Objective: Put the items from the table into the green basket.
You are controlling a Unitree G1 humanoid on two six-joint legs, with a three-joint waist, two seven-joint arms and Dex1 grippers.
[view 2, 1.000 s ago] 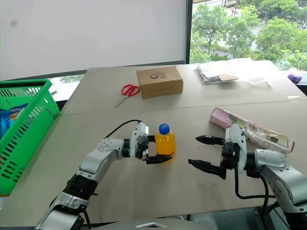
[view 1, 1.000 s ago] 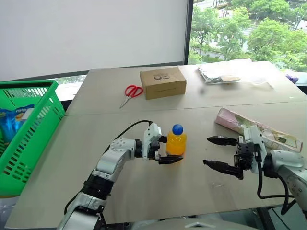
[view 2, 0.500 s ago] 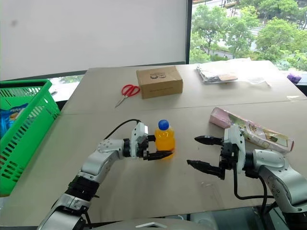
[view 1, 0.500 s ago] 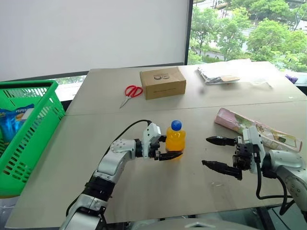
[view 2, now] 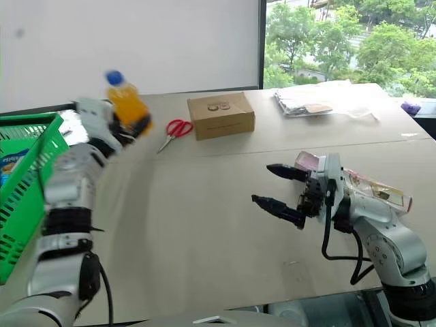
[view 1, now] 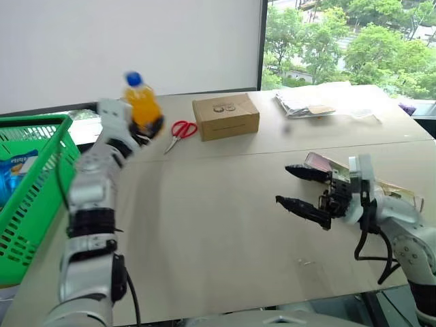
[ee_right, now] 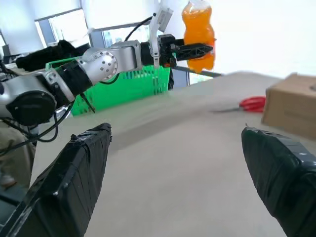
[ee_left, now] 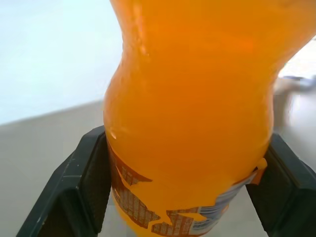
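Bottle (view 1: 139, 102) clamped in left end effector (view 1: 144, 122), above table (view 1: 218, 225).

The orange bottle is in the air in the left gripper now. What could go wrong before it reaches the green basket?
1. The left gripper holds the orange bottle low on its body and the bottle leans, so it may slip or tip out in transit.
2. The bottle is not yet over the green basket; a release here would drop it on the table.
3. A low swing could knock the basket's rim.
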